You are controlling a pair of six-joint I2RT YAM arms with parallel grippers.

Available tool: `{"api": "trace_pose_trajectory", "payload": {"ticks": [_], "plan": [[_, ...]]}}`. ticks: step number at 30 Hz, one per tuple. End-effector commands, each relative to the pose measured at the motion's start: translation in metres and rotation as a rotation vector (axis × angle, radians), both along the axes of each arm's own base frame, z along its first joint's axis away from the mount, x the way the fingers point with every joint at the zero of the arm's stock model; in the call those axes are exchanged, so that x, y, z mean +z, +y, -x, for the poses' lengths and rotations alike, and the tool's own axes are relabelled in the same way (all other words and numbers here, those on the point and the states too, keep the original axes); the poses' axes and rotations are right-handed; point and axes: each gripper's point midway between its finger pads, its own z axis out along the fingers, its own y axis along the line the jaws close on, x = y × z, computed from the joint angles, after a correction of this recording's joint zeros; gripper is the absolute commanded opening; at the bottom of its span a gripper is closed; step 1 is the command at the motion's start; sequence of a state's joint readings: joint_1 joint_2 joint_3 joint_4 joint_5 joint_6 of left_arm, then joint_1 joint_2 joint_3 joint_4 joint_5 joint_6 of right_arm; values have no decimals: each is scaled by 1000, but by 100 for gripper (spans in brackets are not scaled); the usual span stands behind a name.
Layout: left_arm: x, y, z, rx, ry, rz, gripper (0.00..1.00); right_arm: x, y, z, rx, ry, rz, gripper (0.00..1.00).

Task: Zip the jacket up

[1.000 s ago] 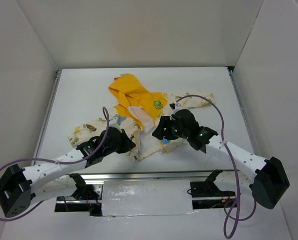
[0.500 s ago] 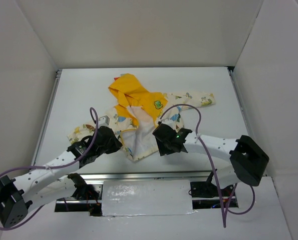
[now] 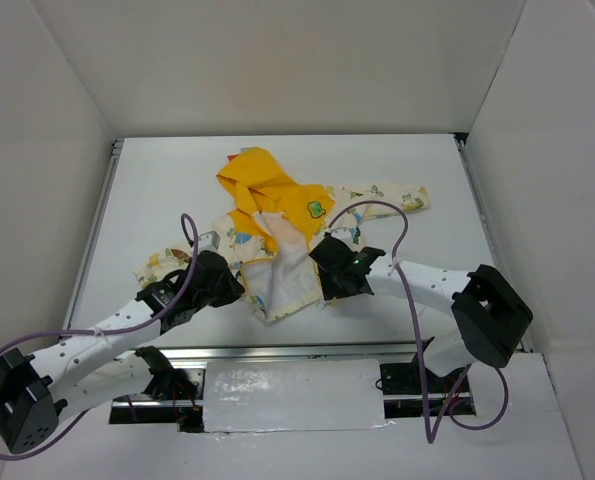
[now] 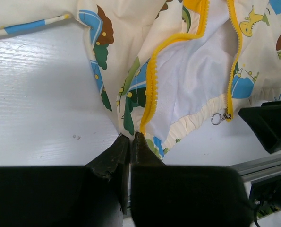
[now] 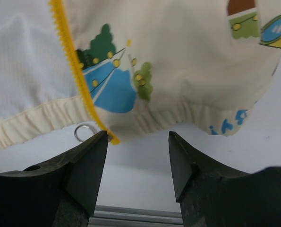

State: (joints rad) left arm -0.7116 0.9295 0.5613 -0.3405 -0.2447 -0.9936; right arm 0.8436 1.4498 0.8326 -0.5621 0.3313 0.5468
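The jacket point(image 3: 277, 235) lies open on the white table, yellow hood point(image 3: 252, 178) at the back, green chest patch point(image 3: 317, 209) on its right panel, white lining showing. My left gripper point(image 3: 239, 288) is shut on the jacket's bottom hem at the lower end of the left yellow zipper edge point(image 4: 151, 90); its tips point(image 4: 131, 137) pinch the fabric. My right gripper point(image 3: 327, 287) is open and empty, low at the right panel's hem point(image 5: 178, 113). Its jaws point(image 5: 138, 138) stand apart just in front of the hem, the left finger beside the zipper slider's metal ring point(image 5: 83, 132), which also shows in the left wrist view point(image 4: 217, 118).
A metal rail point(image 3: 297, 352) runs along the table's near edge, just in front of both grippers. White walls enclose the table on three sides. A purple cable point(image 3: 392, 230) loops above the right arm over the jacket's right sleeve point(image 3: 397, 197).
My right arm has swung in and down from the jacket's right panel to its bottom hem. My left gripper has pulled the hem slightly left.
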Motion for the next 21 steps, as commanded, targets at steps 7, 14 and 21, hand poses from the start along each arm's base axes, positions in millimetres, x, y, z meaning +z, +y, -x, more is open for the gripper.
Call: {"api": "trace_pose_trajectory", "payload": {"ticks": [7, 14, 21], "plan": [[10, 2, -13, 47, -4, -10, 0, -10, 52, 0, 107, 131, -204, 59], [-3, 53, -33, 240, 67, -113, 0, -4, 110, 14, 110, 173, -414, 56], [28, 57, -64, 234, -11, -124, 0, 21, 172, 16, 45, 176, -574, 55]]}}
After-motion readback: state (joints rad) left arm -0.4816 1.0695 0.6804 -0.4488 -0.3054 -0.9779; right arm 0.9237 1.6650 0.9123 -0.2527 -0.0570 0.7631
